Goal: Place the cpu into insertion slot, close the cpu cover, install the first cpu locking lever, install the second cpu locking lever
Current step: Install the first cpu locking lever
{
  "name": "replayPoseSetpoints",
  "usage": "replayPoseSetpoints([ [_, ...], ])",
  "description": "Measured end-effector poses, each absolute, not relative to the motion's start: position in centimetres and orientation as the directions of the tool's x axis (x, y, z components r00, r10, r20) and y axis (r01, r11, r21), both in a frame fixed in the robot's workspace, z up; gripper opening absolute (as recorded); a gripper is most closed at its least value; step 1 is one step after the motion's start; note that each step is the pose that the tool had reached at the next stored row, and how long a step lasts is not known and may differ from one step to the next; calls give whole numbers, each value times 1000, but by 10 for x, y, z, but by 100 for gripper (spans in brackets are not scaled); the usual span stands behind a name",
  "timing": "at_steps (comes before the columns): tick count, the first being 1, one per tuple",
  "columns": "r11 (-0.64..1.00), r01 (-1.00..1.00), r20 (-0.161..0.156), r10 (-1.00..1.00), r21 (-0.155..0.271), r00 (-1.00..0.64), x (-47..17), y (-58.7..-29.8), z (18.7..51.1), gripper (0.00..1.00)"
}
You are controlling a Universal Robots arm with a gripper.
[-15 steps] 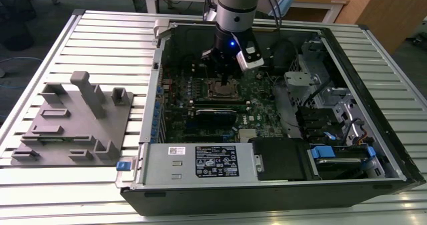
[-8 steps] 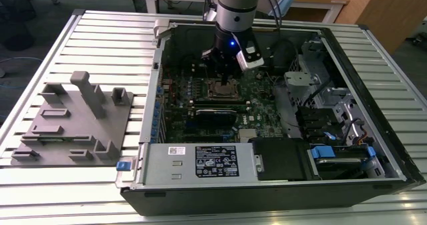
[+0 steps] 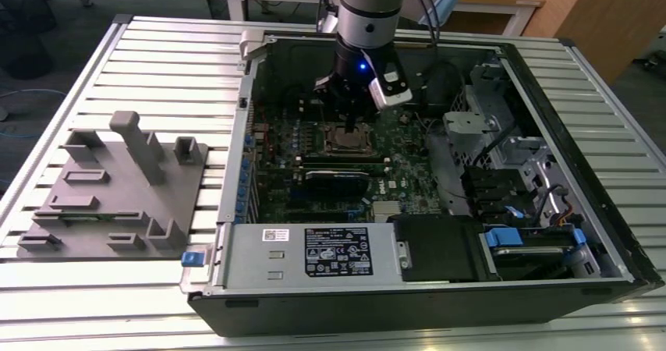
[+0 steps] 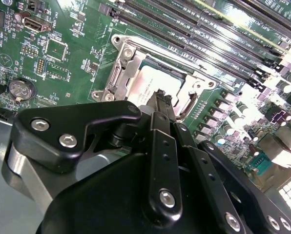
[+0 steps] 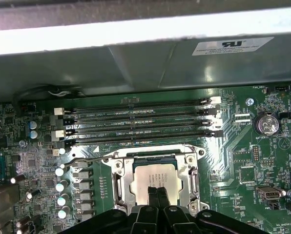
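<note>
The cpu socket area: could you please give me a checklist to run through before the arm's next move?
1. The cpu lies flat in the insertion slot: ok.
2. The cpu cover is fully down around the chip: cannot tell.
3. The locking lever is latched: cannot tell.
4. The gripper is over the cpu and shut: ok.
5. The gripper is clear of the memory slots: ok.

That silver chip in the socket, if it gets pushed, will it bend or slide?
Probably stiff: the cpu is a flat, metal-topped square. Sliding seems unlikely, since the cpu cover frames it. Its smooth top looks slippery for the claw.
</note>
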State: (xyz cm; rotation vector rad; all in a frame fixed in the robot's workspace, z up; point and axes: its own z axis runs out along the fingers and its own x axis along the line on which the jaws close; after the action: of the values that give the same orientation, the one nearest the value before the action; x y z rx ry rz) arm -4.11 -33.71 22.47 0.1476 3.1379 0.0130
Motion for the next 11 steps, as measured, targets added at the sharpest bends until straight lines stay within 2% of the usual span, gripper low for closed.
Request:
replayPoseSetpoints([
  [11, 996, 94, 0, 94, 8, -996, -41, -337, 228, 11],
])
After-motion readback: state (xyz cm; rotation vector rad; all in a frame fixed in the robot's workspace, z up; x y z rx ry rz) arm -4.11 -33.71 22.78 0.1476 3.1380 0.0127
